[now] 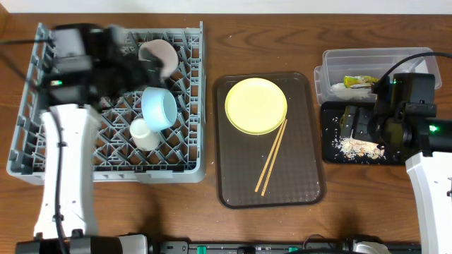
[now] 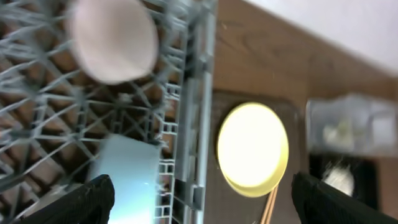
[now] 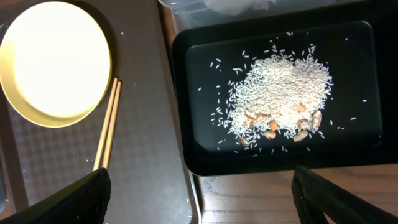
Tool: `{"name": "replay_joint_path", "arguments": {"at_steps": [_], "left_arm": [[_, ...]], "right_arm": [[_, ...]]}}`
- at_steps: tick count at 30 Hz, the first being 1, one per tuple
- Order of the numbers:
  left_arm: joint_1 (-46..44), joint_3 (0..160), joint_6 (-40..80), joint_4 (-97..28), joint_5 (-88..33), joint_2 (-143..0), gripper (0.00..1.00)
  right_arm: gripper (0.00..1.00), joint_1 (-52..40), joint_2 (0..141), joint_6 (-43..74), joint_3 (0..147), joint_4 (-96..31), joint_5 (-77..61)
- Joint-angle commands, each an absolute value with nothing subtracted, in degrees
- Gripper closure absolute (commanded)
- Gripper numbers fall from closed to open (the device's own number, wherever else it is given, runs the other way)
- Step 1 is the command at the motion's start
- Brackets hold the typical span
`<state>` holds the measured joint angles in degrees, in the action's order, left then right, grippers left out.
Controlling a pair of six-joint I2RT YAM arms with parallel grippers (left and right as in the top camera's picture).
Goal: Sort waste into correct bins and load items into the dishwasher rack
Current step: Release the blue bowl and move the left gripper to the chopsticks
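Serving tray [image 1: 240, 173]: brown, rectangular, with rounded corners and a low raised rim. The floor carries a fine woven-look texture, clearest in the right wrist view. It lies flat on the table [image 1: 282, 35], long sides running front to back.

Table: dark wood-grain top. Bare wood shows beyond all four sides of the serving tray.
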<state>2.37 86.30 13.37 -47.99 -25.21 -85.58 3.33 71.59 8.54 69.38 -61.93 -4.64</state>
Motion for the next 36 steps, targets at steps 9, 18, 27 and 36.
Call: {"name": "replay_joint_path", "arguments": {"at_steps": [9, 18, 27, 36], "left_arm": [[-24.4, 86.7, 9.5, -47.9, -6.4, -90.8, 0.07], [-38.7, 85.4, 13.6, -53.2, -6.4, -101.0, 0.08], [-46.4, 85.4, 20.5, -53.7, -6.2, -112.3, 0.08], [-48.2, 85.4, 23.3, -53.0, -5.5, -118.1, 0.09]], "right_arm": [[0.09, 3.7, 71.4, 8.1, 70.0, -62.0, -4.5], [0.09, 3.7, 71.4, 8.1, 70.0, -62.5, -4.5], [0.09, 3.7, 71.4, 8.1, 70.0, -62.9, -4.5], [0.09, 3.7, 71.4, 8.1, 70.0, -63.0, -4.5]]}}
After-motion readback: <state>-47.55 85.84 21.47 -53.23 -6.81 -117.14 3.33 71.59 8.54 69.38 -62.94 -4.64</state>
